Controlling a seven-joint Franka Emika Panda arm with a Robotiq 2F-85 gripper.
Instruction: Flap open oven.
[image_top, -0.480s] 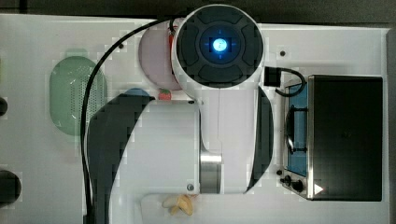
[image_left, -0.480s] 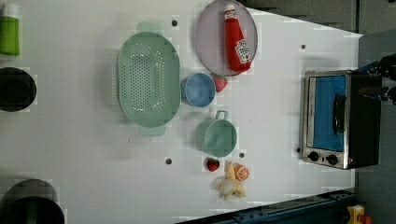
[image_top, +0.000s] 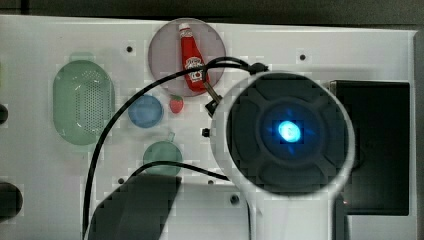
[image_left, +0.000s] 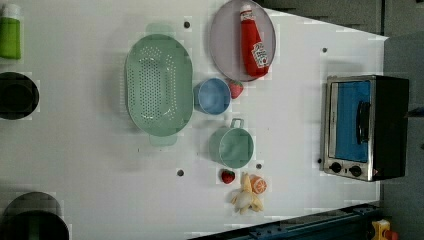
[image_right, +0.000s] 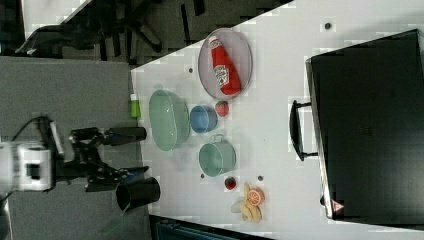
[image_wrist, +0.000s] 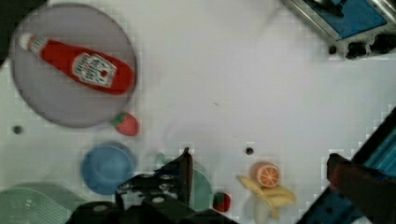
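Two fingers of the gripper (image_wrist: 260, 156) stand well apart in the wrist view, with nothing between them but bare white table (image_wrist: 224, 84) and the toy orange (image_wrist: 267, 174), banana and strawberry far below, so the pincer is spread and empty. The oven (image_left: 365, 127) sits at the left view's right end of the table, its blue glass door shut and facing the rest of the table, where the green cup (image_left: 231, 146) and the plate (image_left: 225, 45) with the ketchup bottle (image_left: 253, 42) lie. The whole move turns on the bar handle (image_left: 363, 122). It lies across the door near the oven's black top, with its long axis parallel to the front face, running up and down in the left view and likewise in the right view (image_right: 295, 130). The knobs (image_left: 345, 169) sit at one end of the front, past the door. In the top view the arm's round head (image_top: 290, 130) hangs over the oven's door side, covering the front edge and leaving the black top (image_top: 380, 145) showing on the top view's right. The wrist view catches just a corner of the door and the knobs (image_wrist: 345, 23), well apart from the fingers, so the pincer appears to be high and out in front of the door, not at the handle. By my reading, the fingers must come down toward the door with their gap set across the bar, then pull out and down from the top edge.
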